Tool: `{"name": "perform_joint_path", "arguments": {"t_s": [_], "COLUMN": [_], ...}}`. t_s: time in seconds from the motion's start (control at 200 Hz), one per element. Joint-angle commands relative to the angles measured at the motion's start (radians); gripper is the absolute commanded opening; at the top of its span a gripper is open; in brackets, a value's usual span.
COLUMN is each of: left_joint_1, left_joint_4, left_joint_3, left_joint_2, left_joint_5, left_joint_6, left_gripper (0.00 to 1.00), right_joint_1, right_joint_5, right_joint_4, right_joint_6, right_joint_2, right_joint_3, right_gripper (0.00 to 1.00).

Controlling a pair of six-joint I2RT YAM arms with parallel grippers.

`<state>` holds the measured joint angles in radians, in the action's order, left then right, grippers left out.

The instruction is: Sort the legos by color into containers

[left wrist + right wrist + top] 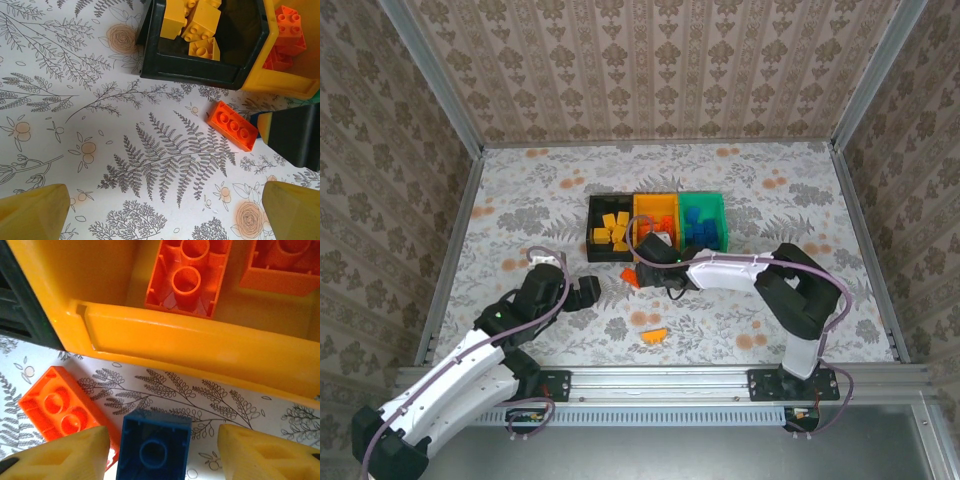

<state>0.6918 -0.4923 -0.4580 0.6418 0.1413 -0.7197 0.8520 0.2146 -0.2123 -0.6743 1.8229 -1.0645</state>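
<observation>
My right gripper (162, 456) hangs low over the table just in front of the orange bin (175, 335). Its jaws stand on either side of an upturned blue lego (154, 445); the left finger is almost on it, and a gap remains at the right finger (265, 455). Beside it lies a red-orange lego (55, 405) (232, 125) (630, 277). My left gripper (162, 215) (590, 290) is wide open and holds nothing, a little short of the black bin (190, 67). The three containers stand in a row: black (590, 230), orange (655, 197), green (723, 225).
A yellow-orange lego (653, 336) lies alone near the table's front edge. Yellow legos (200, 25) fill the black bin, red-orange ones (190, 275) the orange bin, blue ones (700, 228) the green bin. My right gripper's dark body (295, 135) shows in the left wrist view.
</observation>
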Motion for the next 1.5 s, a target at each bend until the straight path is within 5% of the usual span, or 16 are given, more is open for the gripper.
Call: {"name": "perform_joint_path", "arguments": {"t_s": [0.0,0.285,0.655,1.075,1.16,1.295,1.495], "left_joint_1": [-0.012,-0.012,-0.017,0.051,0.114,0.220,0.377], "left_joint_4": [0.012,0.021,0.127,0.142,0.125,0.108,0.118], "left_joint_3": [0.009,0.005,0.002,-0.107,-0.145,-0.200,-0.222], "left_joint_2": [-0.001,0.008,0.107,0.323,0.401,0.501,0.560], "left_joint_5": [-0.012,-0.022,-0.080,-0.202,-0.205,-0.193,-0.160], "left_joint_6": [-0.018,-0.011,0.004,0.145,0.201,0.281,0.383], "left_gripper": [1.00,1.00,1.00,1.00,0.99,0.97,0.93], "right_joint_1": [-0.005,-0.012,-0.101,-0.373,-0.385,-0.392,-0.391], "right_joint_5": [0.037,0.056,0.077,0.028,0.023,0.007,-0.014], "right_joint_4": [-0.046,-0.031,-0.139,-0.150,-0.165,-0.183,-0.147], "right_joint_6": [-0.020,-0.051,0.041,0.122,0.124,0.114,0.094], "right_joint_2": [0.025,-0.094,-0.479,-0.159,-0.106,-0.088,-0.157], "right_joint_3": [-0.022,0.099,0.163,-0.090,-0.139,-0.174,-0.113], "right_gripper": [0.52,0.29,0.28,0.31,0.37,0.75,0.82]}}
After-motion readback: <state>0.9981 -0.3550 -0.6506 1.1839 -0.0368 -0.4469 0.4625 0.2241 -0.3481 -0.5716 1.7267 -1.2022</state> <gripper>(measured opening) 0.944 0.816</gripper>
